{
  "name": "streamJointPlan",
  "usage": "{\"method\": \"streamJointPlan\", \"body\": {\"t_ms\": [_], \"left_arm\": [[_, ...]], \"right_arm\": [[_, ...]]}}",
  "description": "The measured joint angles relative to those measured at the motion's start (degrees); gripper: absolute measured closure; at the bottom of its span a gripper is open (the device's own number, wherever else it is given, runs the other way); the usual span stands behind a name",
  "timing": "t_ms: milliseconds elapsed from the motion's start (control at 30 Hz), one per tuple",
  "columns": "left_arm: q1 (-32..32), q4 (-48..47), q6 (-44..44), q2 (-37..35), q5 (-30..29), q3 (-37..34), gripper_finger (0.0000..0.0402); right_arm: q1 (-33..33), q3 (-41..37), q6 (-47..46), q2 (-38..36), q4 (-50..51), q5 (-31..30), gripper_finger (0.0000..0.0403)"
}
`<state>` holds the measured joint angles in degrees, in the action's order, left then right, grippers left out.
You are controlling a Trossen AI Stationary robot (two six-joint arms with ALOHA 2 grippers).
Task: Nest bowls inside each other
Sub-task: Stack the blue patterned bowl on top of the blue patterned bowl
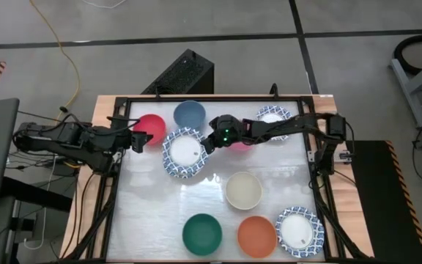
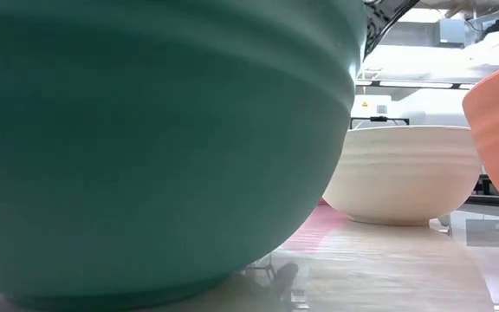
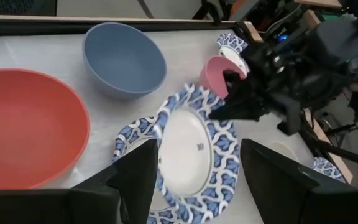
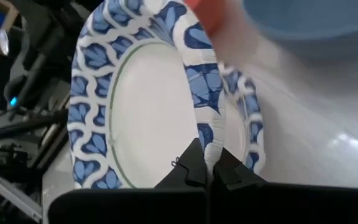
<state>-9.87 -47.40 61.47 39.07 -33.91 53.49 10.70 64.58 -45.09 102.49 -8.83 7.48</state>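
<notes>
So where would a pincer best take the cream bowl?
By the rim, coming straight down. The cream bowl sits upright and open, apart from the green bowl and orange bowl, so any stretch of rim is free; its rounded, curving wall would likely slip in a side grasp. One finger inside, one outside.

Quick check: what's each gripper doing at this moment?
Left gripper: open, empty, near the red bowl.
Right gripper: shut on the rim of a tilted blue-patterned plate.

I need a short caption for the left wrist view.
Right gripper tilts a blue-patterned plate above another, beside red bowl.
</notes>
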Motion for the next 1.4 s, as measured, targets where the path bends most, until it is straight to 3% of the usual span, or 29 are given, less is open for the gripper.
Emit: {"method": "streamJointPlan", "body": {"t_ms": [367, 700, 1400], "left_arm": [[0.0, -0.3, -0.4, 0.0, -0.2, 0.0, 0.0184], [0.0, -0.4, -0.4, 0.0, 0.0, 0.0, 0.0184], [0.0, -0.5, -0.4, 0.0, 0.1, 0.0, 0.0184]], "right_arm": [[-0.1, 2.3, 0.4, 5.7, -0.5, 1.5, 0.0393], [-0.2, 2.5, 1.7, 5.9, 1.8, 1.5, 0.0384], [-0.9, 2.5, 3.6, 5.4, -0.4, 1.7, 0.0226]]}}
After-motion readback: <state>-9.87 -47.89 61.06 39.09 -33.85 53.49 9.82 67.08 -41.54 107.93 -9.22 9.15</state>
